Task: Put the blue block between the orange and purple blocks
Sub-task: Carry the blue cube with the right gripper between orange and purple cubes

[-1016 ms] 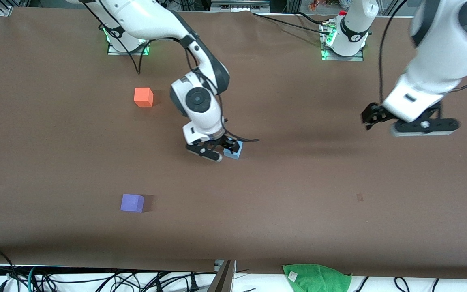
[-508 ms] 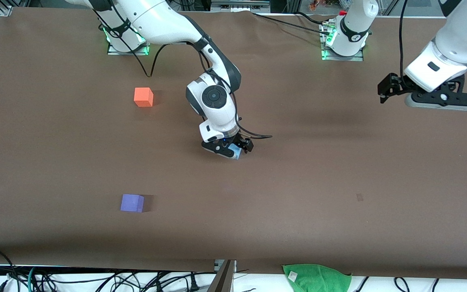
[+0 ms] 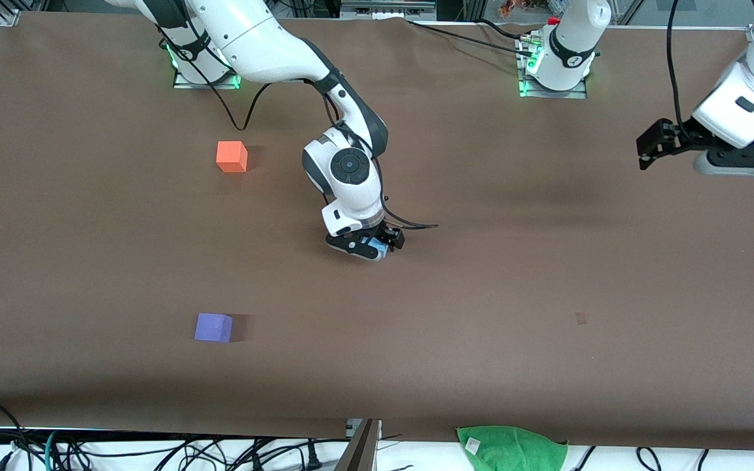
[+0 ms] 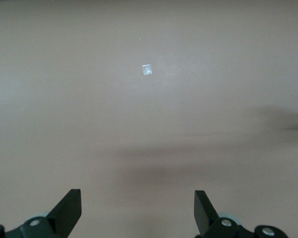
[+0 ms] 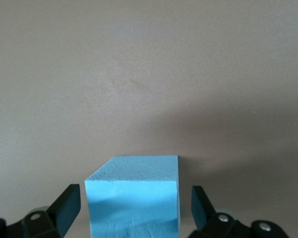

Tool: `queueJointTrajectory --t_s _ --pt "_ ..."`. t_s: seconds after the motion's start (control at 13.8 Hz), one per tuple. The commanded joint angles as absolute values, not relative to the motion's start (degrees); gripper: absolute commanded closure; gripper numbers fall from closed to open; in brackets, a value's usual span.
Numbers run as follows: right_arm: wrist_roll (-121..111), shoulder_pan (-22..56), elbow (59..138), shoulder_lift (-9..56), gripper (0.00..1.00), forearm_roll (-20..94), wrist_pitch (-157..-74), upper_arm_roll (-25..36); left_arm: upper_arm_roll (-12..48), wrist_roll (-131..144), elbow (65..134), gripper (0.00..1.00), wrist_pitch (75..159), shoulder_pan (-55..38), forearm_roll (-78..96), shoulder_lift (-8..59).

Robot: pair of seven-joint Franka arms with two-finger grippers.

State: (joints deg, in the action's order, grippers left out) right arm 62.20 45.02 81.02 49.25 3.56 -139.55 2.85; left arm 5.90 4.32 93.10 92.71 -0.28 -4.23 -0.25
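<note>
Front view: the brown counter (image 3: 547,294) has wide bare room around all three cubes, none close to an edge. The orange block (image 3: 232,156) sits toward the right arm's end, near that arm's base; the purple block (image 3: 213,327) lies at the same end, nearer the camera, well apart from it. The blue block (image 3: 382,248) rests mid-counter, mostly hidden by the right end effector (image 3: 370,247), which is down around it. The left end effector (image 3: 711,154) is over the left arm's end of the counter, still rising and drawing back.

Left wrist view: its fingers (image 4: 69,210) are spread wide over bare counter — holding nothing.

Right wrist view: the cube is matte sky-blue with crisp edges, between the fingers (image 5: 67,203); a thin gap seems to remain on each side — contact unclear.
</note>
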Motion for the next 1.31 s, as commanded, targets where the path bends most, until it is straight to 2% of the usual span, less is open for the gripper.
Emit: queueJointTrajectory --t_s 0.0,0.29,0.36,0.44,0.65,0.8,1.02,1.23 --pt "62.3 45.4 79.8 49.7 0.06 3.0 -138.4 3.1 6.2 3.5 91.8 0.00 93.2 0.1 -3.6 0.9" --pt "59.1 45.3 81.2 49.5 0.68 2.8 -138.3 3.2 5.2 3.5 91.9 0.00 93.4 0.0 -3.5 1.3" --pt "56.8 44.6 81.2 48.4 0.80 2.8 -135.7 3.7 5.2 3.3 91.9 0.00 93.4 0.3 -3.6 1.4" --pt "52.2 43.1 80.9 46.6 0.85 3.2 -131.0 4.6 5.3 3.3 91.8 0.00 93.4 0.4 -3.7 1.9" --pt "37.8 37.5 81.8 41.7 0.85 3.6 -121.6 5.3 5.3 2.8 91.5 0.00 93.2 1.5 -3.2 2.2" --pt "28.3 33.2 86.4 37.6 0.84 3.7 -119.3 6.2 5.3 2.7 91.6 0.00 93.2 1.8 -3.1 2.5" --pt "13.0 26.5 104.5 27.1 0.82 3.8 -127.6 6.9 5.6 3.4 91.6 0.00 93.1 1.6 -3.3 4.1" --pt "6.9 21.8 118.9 21.1 0.82 4.0 -136.4 7.1 5.7 3.3 91.6 0.00 93.1 1.8 -3.4 5.6"
